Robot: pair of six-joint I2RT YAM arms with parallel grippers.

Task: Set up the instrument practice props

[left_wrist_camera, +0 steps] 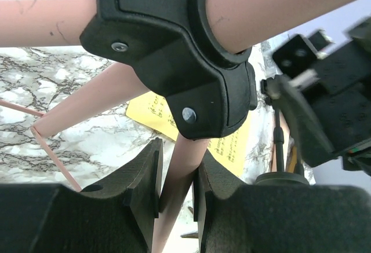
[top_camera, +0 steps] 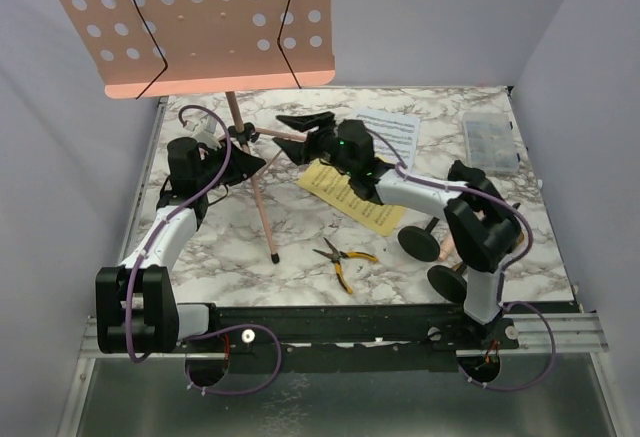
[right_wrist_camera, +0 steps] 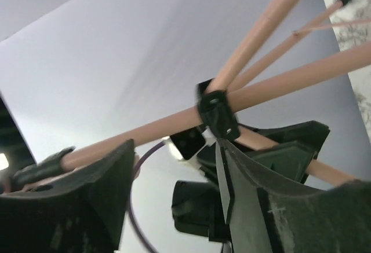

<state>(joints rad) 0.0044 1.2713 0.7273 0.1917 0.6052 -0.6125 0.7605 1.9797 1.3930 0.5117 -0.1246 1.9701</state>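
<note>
**A:** From above, any containers?

**B:** One. A clear plastic compartment box (top_camera: pixel 490 140) lies in the far right corner of the marble table (top_camera: pixel 300 232), close to both edges. What its cells hold is too small to tell.

**A:** And the props?

**B:** The pink tripod music rack (top_camera: pixel 200 22) is at far left, its perforated desk high in the view and one leg reaching a black foot near mid-table. The left gripper (top_camera: pixel 248 162) is at the legs just below the black hub (top_camera: pixel 240 135). The right gripper (top_camera: pixel 308 129) is just beside the hub on the right. A white sheet-music page (top_camera: pixel 392 129) lies beyond the right arm, and a yellow sheet-music page (top_camera: pixel 345 197) lies partly under it. Two black round-based holders (top_camera: pixel 420 242) stand near the front edge, partly hidden by that arm. Yellow-handled pliers (top_camera: pixel 340 257) lie between them and the rack's foot. Bare marble shows at front left and along the right side.

**A:** Left wrist?

**B:** The jaws are only narrowly parted, with both fingers (left_wrist_camera: pixel 145 189) pressed on one pink leg right under the hub, so it has hold of the rack. The yellow page shows behind, and the other arm's black body crowds the right.

**A:** Right wrist?

**B:** The jaws stand well apart with nothing between them. The rack's tubes and hub cross just past the fingertips (right_wrist_camera: pixel 110 189), and I cannot tell whether they touch. Beyond is a plain wall (right_wrist_camera: pixel 116 62), with marble at the right edge.
</note>
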